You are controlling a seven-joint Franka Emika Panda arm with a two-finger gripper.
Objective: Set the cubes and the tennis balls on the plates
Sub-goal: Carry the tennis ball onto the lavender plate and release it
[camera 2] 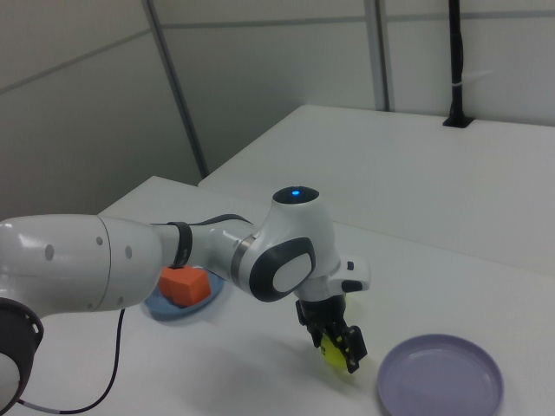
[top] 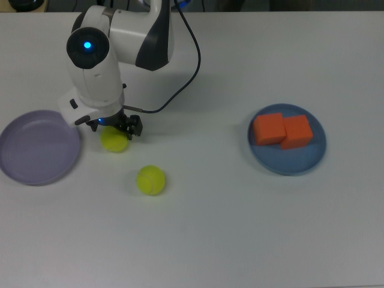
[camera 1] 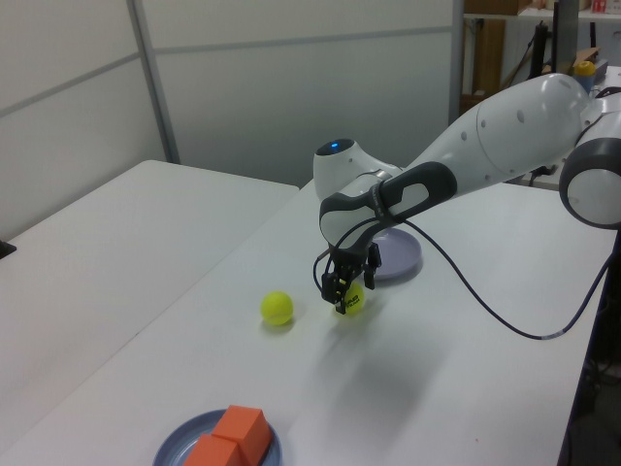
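My gripper (top: 115, 133) is closing on a yellow-green tennis ball (top: 114, 143), low over the table just right of the lavender plate (top: 33, 150) in the top view. This tennis ball (camera 1: 354, 303) also shows between the fingers in the left view, and again as the ball (camera 2: 330, 353) in the right view. A second tennis ball (top: 150, 180) lies loose on the table nearer the front. Two orange cubes (top: 268, 129) (top: 298, 131) sit side by side on the blue plate (top: 294, 166) at the top view's right.
The white arm and its black cable (top: 192, 57) reach in from the back of the top view. The lavender plate (camera 2: 440, 380) holds nothing. Bare white tabletop lies between the two plates and along the front edge.
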